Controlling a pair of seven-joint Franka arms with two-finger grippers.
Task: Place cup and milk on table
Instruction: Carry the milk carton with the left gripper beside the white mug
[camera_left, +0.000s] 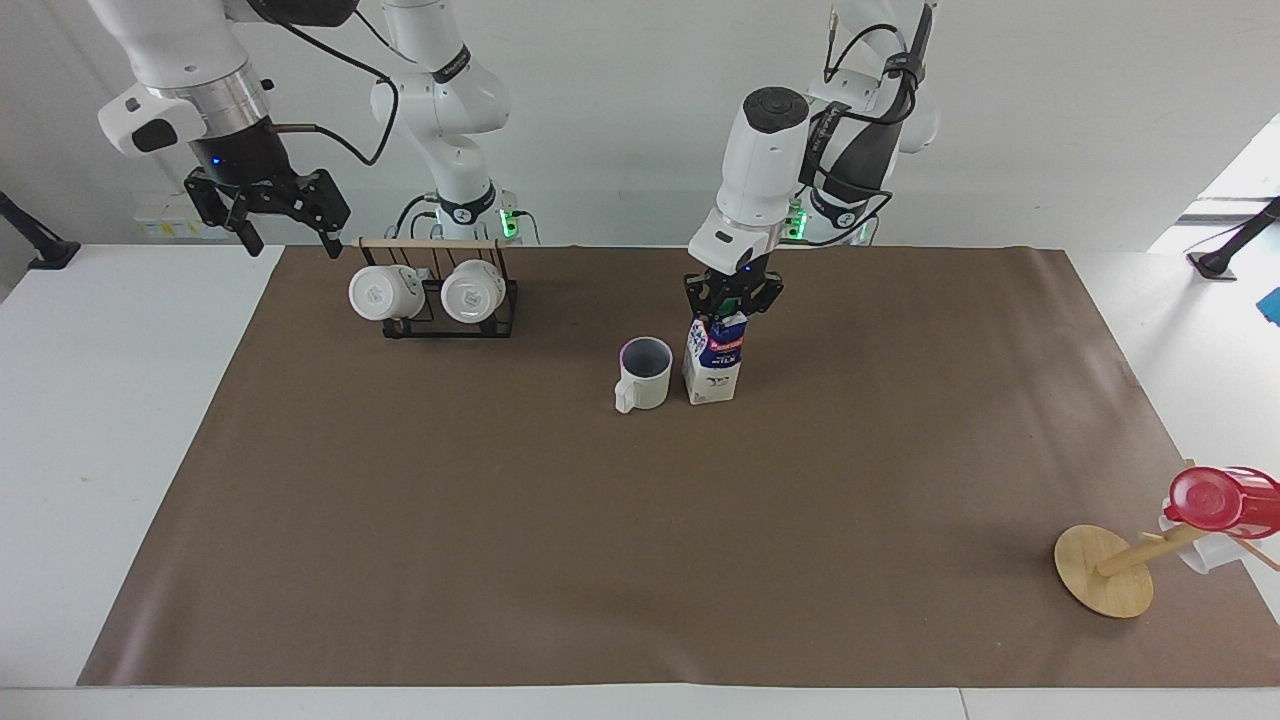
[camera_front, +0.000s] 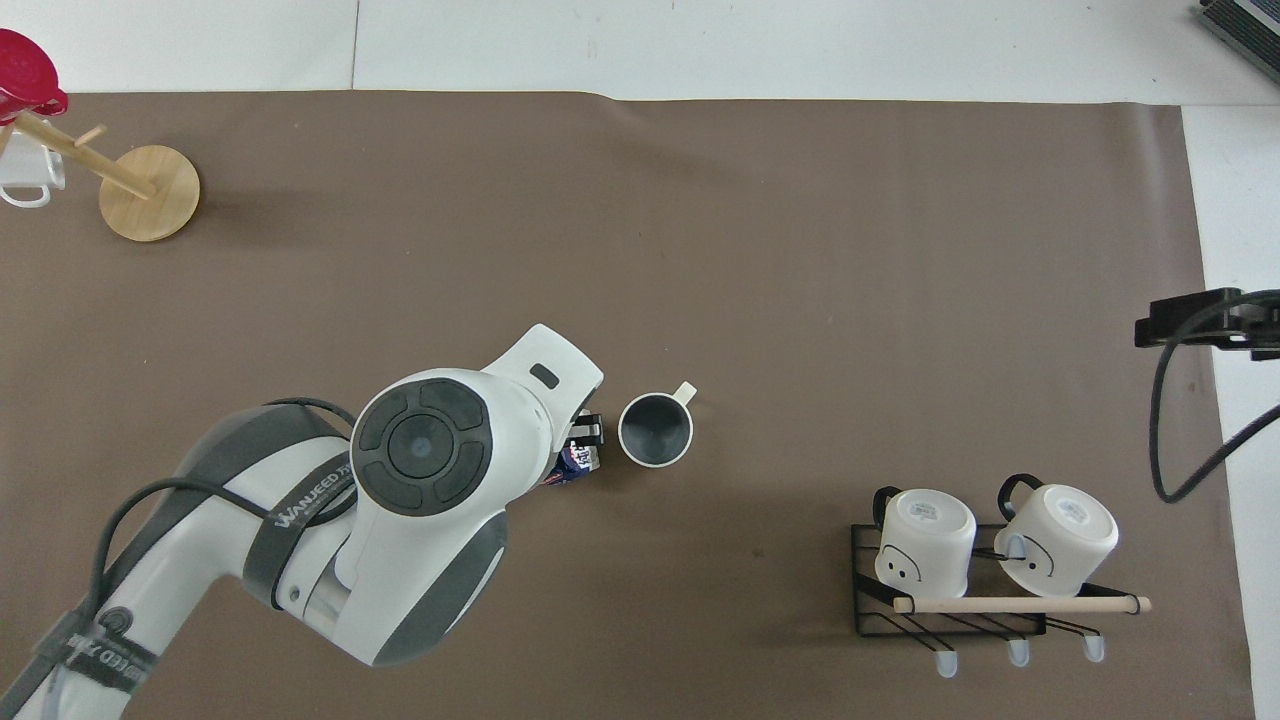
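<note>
I see the milk carton (camera_left: 713, 365), blue and white with a red label band reading "MILK" in small print, standing upright on the brown-sheeted table (camera_left: 640, 560) just beside the cream mug (camera_left: 643, 373), toward the left arm's end from it. My left gripper (camera_left: 732, 305) is clamped on the carton's gable top. My right gripper (camera_left: 270, 215) hangs spread wide, holding nothing, near the black mug rack (camera_left: 450, 310). The left arm's strap reads "WANJEED".
</note>
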